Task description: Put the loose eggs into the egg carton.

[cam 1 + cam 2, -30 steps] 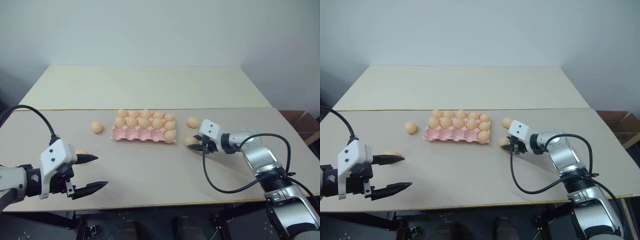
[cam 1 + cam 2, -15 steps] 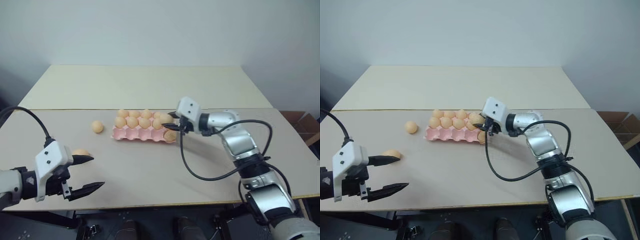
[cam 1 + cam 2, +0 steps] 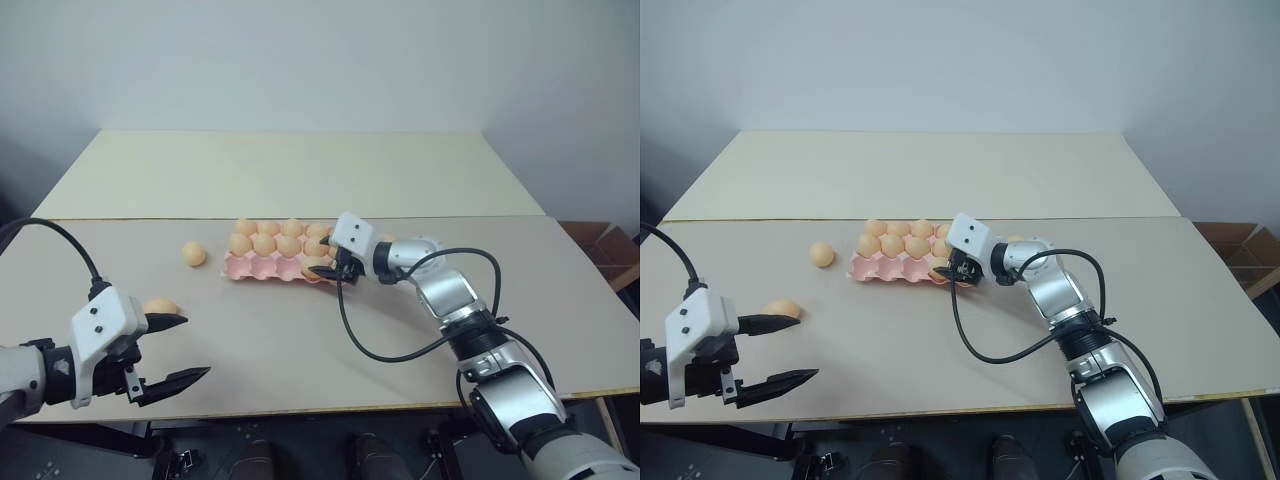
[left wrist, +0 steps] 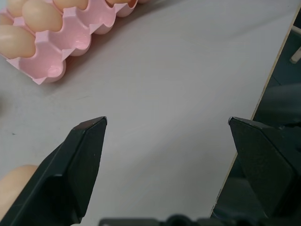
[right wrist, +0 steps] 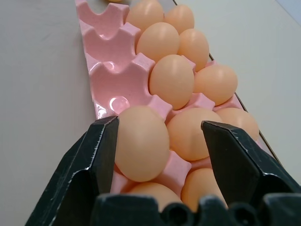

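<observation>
Three loose eggs [image 3: 194,254] left on table [image 3: 300,340] | egg carton [image 3: 262,268] mid-table | right gripper [image 5: 160,141] spread around seated egg | left gripper [image 4: 167,136] wide, empty | fragile, smooth, light: pinch gently across middle

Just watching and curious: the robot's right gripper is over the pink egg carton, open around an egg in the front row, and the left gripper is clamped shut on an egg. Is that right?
Not quite. The left gripper is open and holds nothing, as the left wrist view shows; an egg lies on the table beside it. The right gripper is indeed open over the egg carton.
</observation>
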Robot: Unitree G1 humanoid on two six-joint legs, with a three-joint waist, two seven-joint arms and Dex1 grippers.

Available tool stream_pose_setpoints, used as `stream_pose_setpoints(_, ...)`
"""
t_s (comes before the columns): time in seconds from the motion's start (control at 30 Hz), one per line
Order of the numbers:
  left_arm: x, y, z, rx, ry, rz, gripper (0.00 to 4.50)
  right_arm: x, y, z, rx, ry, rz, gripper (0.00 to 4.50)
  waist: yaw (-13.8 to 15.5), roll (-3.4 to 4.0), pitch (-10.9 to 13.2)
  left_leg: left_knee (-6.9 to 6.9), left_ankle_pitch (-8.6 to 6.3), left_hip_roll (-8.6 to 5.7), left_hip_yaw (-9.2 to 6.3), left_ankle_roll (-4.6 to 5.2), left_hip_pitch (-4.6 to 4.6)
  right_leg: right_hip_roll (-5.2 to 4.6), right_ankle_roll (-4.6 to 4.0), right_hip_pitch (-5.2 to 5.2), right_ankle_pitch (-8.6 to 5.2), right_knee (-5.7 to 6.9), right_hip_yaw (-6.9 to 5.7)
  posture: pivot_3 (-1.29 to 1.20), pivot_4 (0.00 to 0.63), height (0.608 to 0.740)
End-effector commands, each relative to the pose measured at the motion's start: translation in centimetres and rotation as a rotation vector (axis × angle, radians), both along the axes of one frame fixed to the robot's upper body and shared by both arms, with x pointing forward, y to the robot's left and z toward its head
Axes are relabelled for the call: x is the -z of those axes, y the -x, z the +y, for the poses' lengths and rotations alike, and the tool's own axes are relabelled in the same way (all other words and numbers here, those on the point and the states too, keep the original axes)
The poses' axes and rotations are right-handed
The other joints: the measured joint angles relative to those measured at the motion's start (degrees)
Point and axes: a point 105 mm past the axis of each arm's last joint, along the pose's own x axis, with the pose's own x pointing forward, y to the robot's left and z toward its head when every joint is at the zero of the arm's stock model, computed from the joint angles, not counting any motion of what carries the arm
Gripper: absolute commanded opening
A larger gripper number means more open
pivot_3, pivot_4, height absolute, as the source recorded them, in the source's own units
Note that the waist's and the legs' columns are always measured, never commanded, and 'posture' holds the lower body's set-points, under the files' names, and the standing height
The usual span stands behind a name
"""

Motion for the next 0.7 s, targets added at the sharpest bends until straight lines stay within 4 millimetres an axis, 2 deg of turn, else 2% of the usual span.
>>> stream_pose_setpoints(0.03, -0.8, -0.2, 0.1, 0.002, -0.021, -0.043, 4.50, -2.1, 0.3, -0.1, -0.020, -0.038, -0.068, 4.49, 0.01, 0.00, 0.00, 0.00, 0.00, 0.00, 0.00, 0.00, 0.00, 0.00, 0.00, 0.00, 0.00, 0.00, 0.00, 0.00, 0.150, 0.740)
stream_pose_setpoints(0.2, -1.0, -0.3, 0.0, 0.008, -0.021, -0.051, 4.50, -3.1, 0.8, -2.2, 0.011, -0.046, -0.094, 4.49, 0.14, 0.01, 0.00, 0.00, 0.00, -0.01, 0.01, 0.00, -0.02, -0.02, 0.01, 0.00, 0.00, -0.03, 0.00, 0.00, 0.150, 0.740)
stream_pose_setpoints(0.43, -1.1, -0.3, -0.2, 0.014, -0.015, -0.057, 4.50, -4.2, 2.2, -8.5, 0.128, -0.023, -0.059, 4.49, 0.38, 0.01, 0.00, 0.00, -0.01, -0.02, 0.01, -0.01, -0.04, -0.05, 0.01, 0.00, -0.02, -0.07, -0.03, 0.00, 0.150, 0.740)
stream_pose_setpoints(0.53, -1.0, -0.5, -0.2, 0.010, -0.009, -0.048, 4.50, -4.4, 3.1, -12.4, 0.222, 0.015, -0.021, 4.49, 0.33, 0.01, 0.01, 0.00, -0.01, -0.01, 0.02, -0.01, -0.01, -0.04, 0.02, 0.00, -0.02, -0.06, -0.01, 0.00, 0.150, 0.740)
stream_pose_setpoints(0.7, -1.1, -0.8, -0.1, 0.009, -0.006, -0.044, 4.50, -4.5, 4.6, -15.0, 0.292, 0.038, 0.018, 4.49, 0.08, 0.01, 0.01, -0.03, -0.01, -0.01, 0.04, -0.01, 0.01, -0.02, 0.02, -0.02, -0.03, -0.06, 0.04, 0.00, 0.150, 0.740)
